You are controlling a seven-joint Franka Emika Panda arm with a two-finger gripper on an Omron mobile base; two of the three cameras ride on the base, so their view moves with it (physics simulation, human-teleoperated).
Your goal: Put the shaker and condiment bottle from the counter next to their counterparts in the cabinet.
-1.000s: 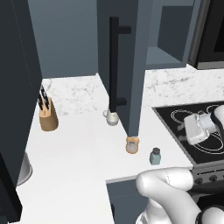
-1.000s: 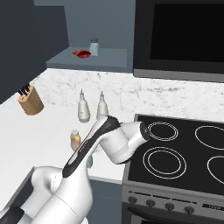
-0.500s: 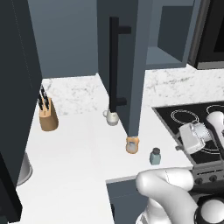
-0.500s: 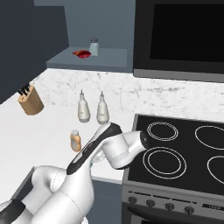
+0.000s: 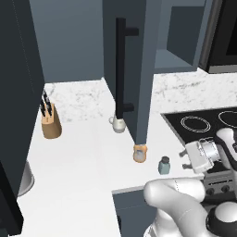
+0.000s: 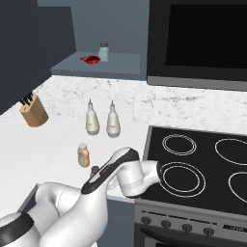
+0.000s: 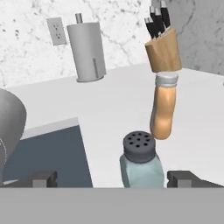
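The pale blue-grey shaker [image 5: 164, 165] stands near the front edge of the white marble counter [image 5: 83, 157]. In the hand view the shaker [image 7: 140, 164] sits between the fingertips [image 7: 183, 178], closer to the right one. My gripper [image 7: 113, 179] is open and touches nothing. From the left base view the gripper [image 5: 189, 159] hovers just right of the shaker. The orange condiment bottle [image 5: 140, 153] stands upright a little left of the shaker, and beyond it in the hand view [image 7: 164, 107]. The cabinet door [image 5: 139, 55] hangs open, and its shelf [image 6: 96, 67] holds another shaker [image 6: 103, 51].
A wooden knife block [image 5: 51, 121] stands at the back left of the counter. Part of a pale bottle shows under the door handle [image 5: 121, 69]. Two pale bottles [image 6: 92, 118] stand by the wall. The black stove [image 6: 193, 164] lies to the right. A paper towel holder [image 7: 87, 52] stands by the wall.
The hand has come down from above the stove's edge and a little left, to the shaker's level. The jaws stay wide open. The bottle and shaker have not moved.
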